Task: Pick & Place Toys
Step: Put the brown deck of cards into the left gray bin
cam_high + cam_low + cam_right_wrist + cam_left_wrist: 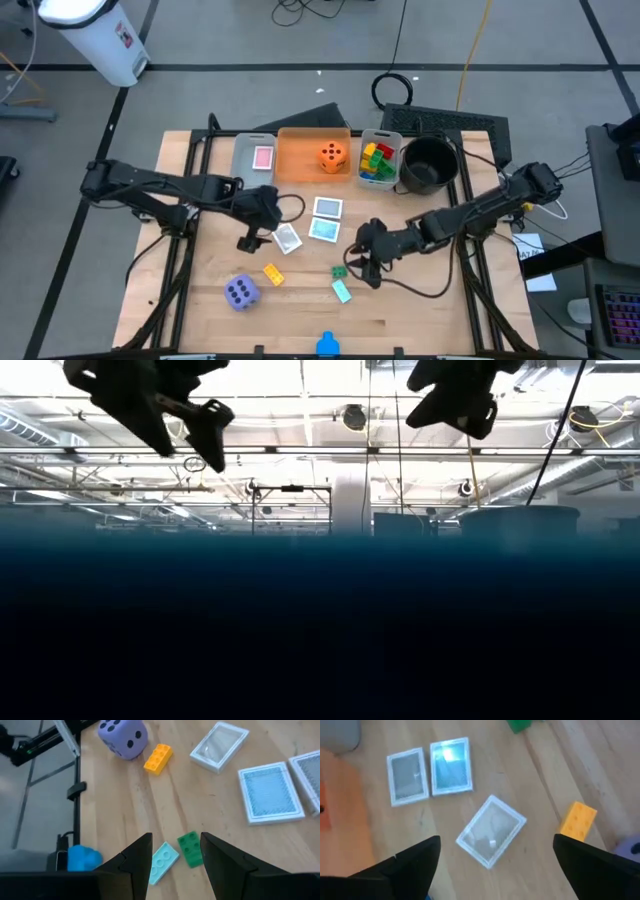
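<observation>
My left gripper [495, 865] hangs released over a tilted card [491, 831]; two more cards [326, 219] lie at its 3 o'clock. Right gripper [175, 852] hovers, jaws part-spread and empty, above green brick [190, 849] and pale teal brick [162, 862]. Yellow brick [272, 273] and purple die [241, 292] sit at table's 7 o'clock.

Robotics lab/workshop: grey concrete floor [250, 40] with black cables [395, 88] at 12 o'clock, exposed ceiling pipework [300, 452], wooden benchtop [420, 310].
</observation>
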